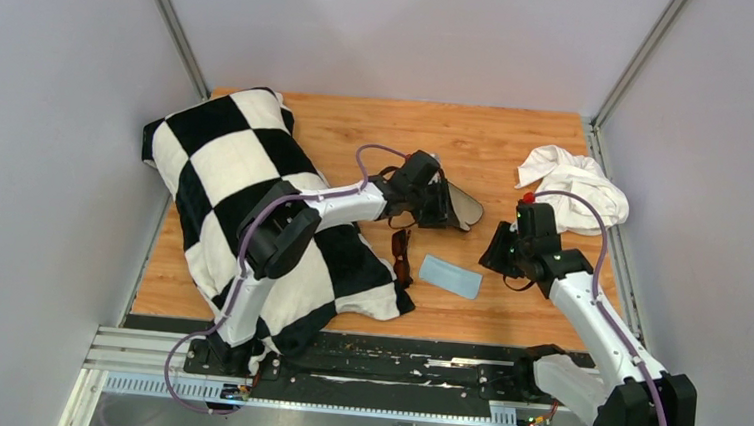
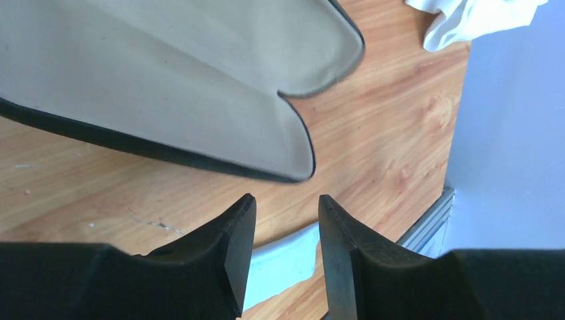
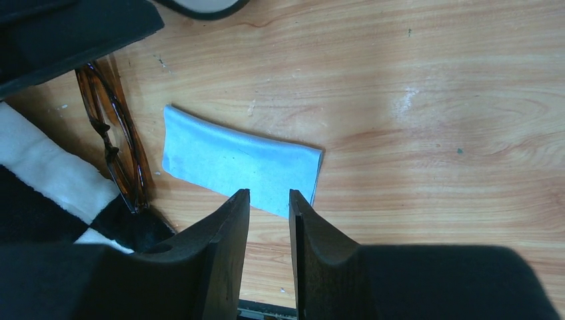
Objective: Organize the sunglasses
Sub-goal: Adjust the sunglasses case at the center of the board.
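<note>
The sunglasses [image 1: 402, 256], with a dark reddish-brown frame, lie folded on the wooden table beside the checkered cloth's edge. They also show in the right wrist view [image 3: 118, 143]. The black case [image 1: 462, 208] lies open behind them, its beige lining [image 2: 166, 73] facing up. My left gripper [image 1: 441, 203] is open and empty, its fingertips [image 2: 241, 213] just short of the case's rim. My right gripper [image 1: 498, 254] is slightly open and empty, hovering just beside the right end of the light blue cloth [image 3: 240, 160], to the right of the sunglasses.
A black-and-white checkered cloth [image 1: 244, 194] covers the table's left side and runs under the left arm. A crumpled white cloth [image 1: 575, 185] lies at the back right. The light blue cloth [image 1: 451, 276] lies flat right of the sunglasses. Grey walls enclose the table.
</note>
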You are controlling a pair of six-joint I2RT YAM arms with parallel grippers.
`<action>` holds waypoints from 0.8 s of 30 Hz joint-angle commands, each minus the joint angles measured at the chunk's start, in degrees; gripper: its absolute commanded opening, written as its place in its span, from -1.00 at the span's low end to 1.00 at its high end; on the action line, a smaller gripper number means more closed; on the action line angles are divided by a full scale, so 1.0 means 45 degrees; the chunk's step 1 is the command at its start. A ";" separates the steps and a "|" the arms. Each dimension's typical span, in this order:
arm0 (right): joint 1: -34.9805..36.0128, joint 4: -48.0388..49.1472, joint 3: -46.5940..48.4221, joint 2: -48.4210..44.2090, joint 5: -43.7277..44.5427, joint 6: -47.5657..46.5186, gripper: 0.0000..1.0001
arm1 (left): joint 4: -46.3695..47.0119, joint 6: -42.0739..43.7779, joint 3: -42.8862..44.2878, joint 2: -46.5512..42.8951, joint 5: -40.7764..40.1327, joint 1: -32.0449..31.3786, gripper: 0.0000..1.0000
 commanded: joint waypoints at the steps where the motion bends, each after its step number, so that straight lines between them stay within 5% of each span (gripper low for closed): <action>1: -0.0147 -0.0338 -0.0217 -0.0194 0.0122 0.0121 -0.31 | -0.0272 0.0274 0.0065 -0.1128 -0.0717 -0.0021 -0.08; 14: -0.0148 -0.0278 -0.0643 0.1157 0.0208 0.0242 0.13 | -0.1368 0.3202 -0.2302 -0.3736 -0.1018 -0.0051 0.01; 24: -0.0390 0.0568 -0.1060 0.2268 -0.0403 0.0446 0.01 | -0.2191 0.5236 -0.3410 -0.3946 -0.0404 -0.1264 0.10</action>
